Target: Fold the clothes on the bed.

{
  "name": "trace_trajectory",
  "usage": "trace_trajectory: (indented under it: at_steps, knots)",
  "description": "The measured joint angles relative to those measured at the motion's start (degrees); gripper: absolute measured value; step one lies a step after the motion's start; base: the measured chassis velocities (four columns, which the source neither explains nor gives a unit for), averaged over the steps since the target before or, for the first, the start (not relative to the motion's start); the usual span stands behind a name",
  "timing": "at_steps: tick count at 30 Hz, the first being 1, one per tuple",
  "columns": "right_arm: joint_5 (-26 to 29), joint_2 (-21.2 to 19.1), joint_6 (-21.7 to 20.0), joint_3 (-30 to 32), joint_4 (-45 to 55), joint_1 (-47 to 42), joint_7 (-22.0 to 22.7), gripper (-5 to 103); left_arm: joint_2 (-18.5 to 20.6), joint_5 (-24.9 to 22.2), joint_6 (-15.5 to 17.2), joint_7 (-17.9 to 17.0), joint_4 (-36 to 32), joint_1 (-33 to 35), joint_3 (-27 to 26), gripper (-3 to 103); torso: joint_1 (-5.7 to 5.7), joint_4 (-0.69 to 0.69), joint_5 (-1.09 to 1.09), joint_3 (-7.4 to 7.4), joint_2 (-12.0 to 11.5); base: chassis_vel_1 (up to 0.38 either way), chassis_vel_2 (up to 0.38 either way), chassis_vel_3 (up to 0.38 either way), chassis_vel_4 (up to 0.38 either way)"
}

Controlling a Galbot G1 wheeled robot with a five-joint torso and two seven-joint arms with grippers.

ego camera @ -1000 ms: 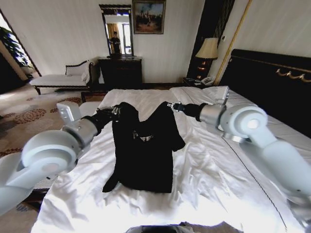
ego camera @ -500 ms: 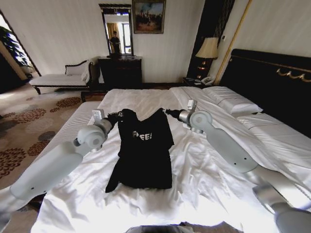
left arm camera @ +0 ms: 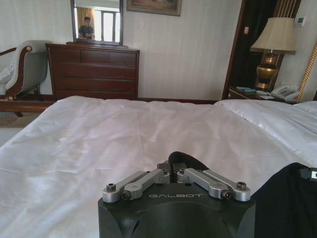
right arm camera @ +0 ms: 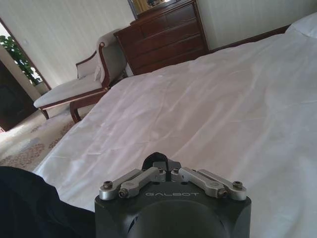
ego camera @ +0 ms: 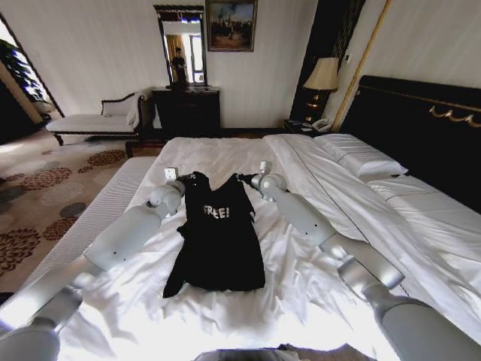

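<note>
Limp black T-shirt point(ego camera: 220, 241) on rumpled white bed point(ego camera: 316, 293), shoulders pinched by left gripper point(ego camera: 188, 179) and right gripper point(ego camera: 242, 179).

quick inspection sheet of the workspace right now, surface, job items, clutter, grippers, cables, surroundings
surface: bed with rumpled white sheets, black headboard on the robot's right.
job's things: black T-shirt with white lettering, its top edge lifted at both shoulders, its lower part lying on the sheet.
clutter: pillow near the headboard.
grippers: left gripper shut on the shirt's left shoulder; right gripper shut on the right shoulder, both arms stretched far forward.
cables: nothing seen.
surroundings: dark dresser with a mirror above, chaise bench, lamp on a nightstand, patterned carpet.
</note>
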Motion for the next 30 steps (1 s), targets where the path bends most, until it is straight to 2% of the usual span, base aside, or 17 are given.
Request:
trace_trajectory:
  at_steps: [4,5,9,13,18,28,30]
  knots:
    - [-5.23,4.32,2.2,1.26,-11.09,2.99,-2.34,0,-4.87,2.46,-0.34,0.78,10.97,-3.85,0.79,1,-0.01,-0.01,-0.01,0.0,0.0,0.0,0.0,0.0,0.0]
    - [-5.23,4.32,2.2,1.26,-11.09,2.99,-2.34,0,-4.87,2.46,-0.34,0.78,10.97,-3.85,0.79,1,-0.01,-0.01,-0.01,0.0,0.0,0.0,0.0,0.0,0.0]
    - [-10.09,7.25,4.91,3.78,-19.35,4.67,-4.18,0,-8.16,4.53,-1.05,1.75,18.11,-6.69,1.04,1,0.0,0.03,-0.01,-0.01,0.0,0.0,0.0,0.0,0.0]
    - [-12.85,8.83,7.26,5.55,-24.47,5.51,-5.5,0,-11.18,6.28,-1.7,2.58,23.62,-8.1,0.6,1,-0.01,0.0,0.0,-0.01,0.01,0.0,0.0,0.0,0.0]
    - [-14.94,10.15,8.47,7.37,-28.05,5.99,-6.71,0,-14.4,8.42,-2.44,3.72,29.46,-8.94,0.01,1,-0.01,0.0,0.0,-0.01,0.01,0.0,0.0,0.0,0.0]
    - [-18.9,12.95,10.37,9.39,-32.56,5.99,-9.14,0,-18.78,12.01,-3.53,4.64,35.5,-8.41,-1.95,1,-0.02,0.01,-0.01,-0.01,0.01,0.0,0.0,0.0,0.0]
    - [-21.67,14.18,11.62,11.0,-35.19,6.4,-10.3,0,-20.13,13.17,-4.05,4.87,37.31,-8.31,-3.16,1,-0.02,0.01,-0.01,-0.01,0.01,0.0,0.0,0.0,0.0]
